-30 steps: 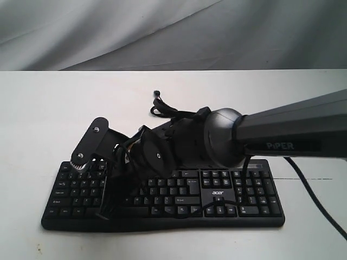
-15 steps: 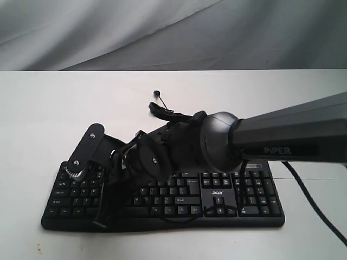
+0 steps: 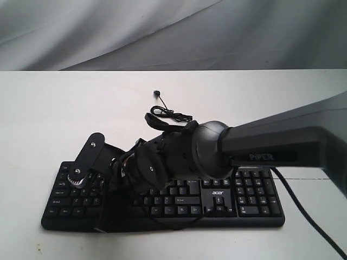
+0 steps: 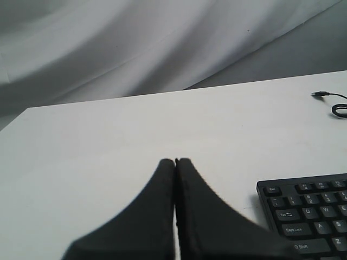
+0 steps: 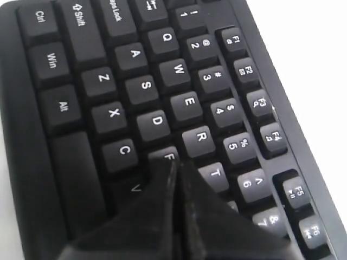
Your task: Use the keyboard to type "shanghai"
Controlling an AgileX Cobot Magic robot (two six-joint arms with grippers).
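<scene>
The wide black keyboard (image 3: pixel 249 196) with the white acer logo lies on the white table (image 3: pixel 49 108). My right arm reaches across its left half. My right gripper (image 3: pixel 105 219) points down at the keys there. In the right wrist view the right gripper (image 5: pixel 176 161) is shut with nothing in it, and its tips sit at the F key (image 5: pixel 167 156), between C and T. I cannot tell whether they touch the key. My left gripper (image 4: pixel 175 160) is shut and empty over bare table. The keyboard's corner (image 4: pixel 306 216) lies beside it, apart from it.
The keyboard's thin black cable (image 3: pixel 165 115) lies coiled on the table behind the keyboard, its plug (image 3: pixel 156 93) further back. The same plug (image 4: pixel 320 94) shows in the left wrist view. A grey cloth backdrop (image 3: pixel 173 32) hangs behind the table. My right arm's cable (image 3: pixel 309 216) trails off the front right.
My right arm has swung lower over the keyboard. Its gripper has come down toward the left-hand keys. The keyboard has not moved.
</scene>
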